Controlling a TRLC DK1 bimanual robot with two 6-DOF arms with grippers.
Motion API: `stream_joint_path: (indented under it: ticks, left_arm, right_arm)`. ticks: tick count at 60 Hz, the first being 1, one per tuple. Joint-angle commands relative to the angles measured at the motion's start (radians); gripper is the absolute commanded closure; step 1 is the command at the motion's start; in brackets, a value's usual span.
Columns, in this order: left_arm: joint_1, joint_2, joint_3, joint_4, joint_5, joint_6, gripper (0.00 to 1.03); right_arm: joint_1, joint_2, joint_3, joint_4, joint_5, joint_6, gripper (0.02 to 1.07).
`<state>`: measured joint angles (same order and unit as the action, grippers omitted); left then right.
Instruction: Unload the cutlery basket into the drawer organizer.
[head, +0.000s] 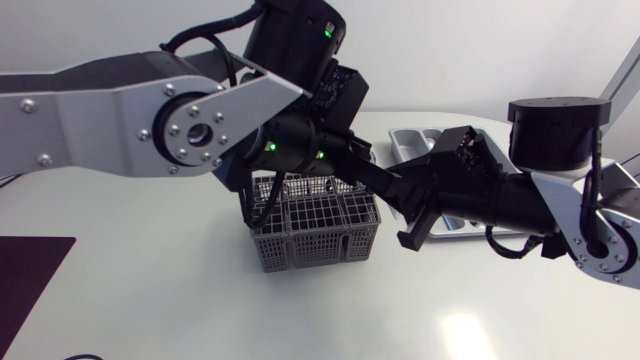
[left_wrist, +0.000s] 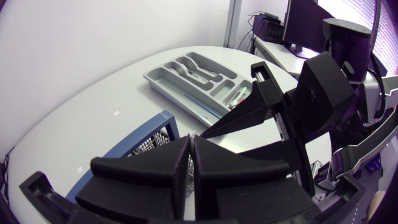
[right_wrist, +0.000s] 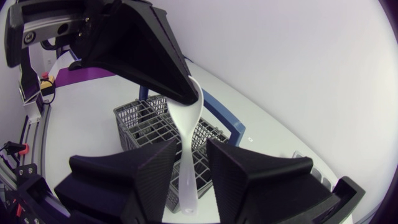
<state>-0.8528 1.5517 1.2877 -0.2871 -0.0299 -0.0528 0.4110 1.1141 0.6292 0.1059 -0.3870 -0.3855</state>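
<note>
White desk (head: 150, 300) seen from above: the grey cutlery basket (head: 320, 225) stands near its middle. The grey drawer organizer (head: 410, 140) lies toward the far right edge, partly behind the right arm (head: 590, 220). The left arm (head: 120, 110) extends over the basket.

Left wrist view: the left gripper (left_wrist: 191, 142) has its fingers pressed together, with the basket below and the organizer ahead.

Right wrist view: that closed pincer pinches the bowl end of a white spoon (right_wrist: 186, 134). The spoon hangs over the basket between the spread fingers of the right gripper (right_wrist: 193, 158), with a gap at one finger.
</note>
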Motion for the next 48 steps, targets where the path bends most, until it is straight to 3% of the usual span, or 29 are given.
stream_joint_path:
  ticks: [1, 48]
  left_arm:
    - [-0.005, 0.022, 0.025, -0.003, 0.01, -0.021, 0.99]
    - [0.009, 0.002, 0.019, -0.007, 0.012, -0.019, 0.97]
  right_arm:
    - [0.017, 0.013, 0.021, 0.012, 0.011, 0.0, 0.8]
    - [0.054, -0.008, 0.001, -0.018, 0.004, -0.016, 0.97]
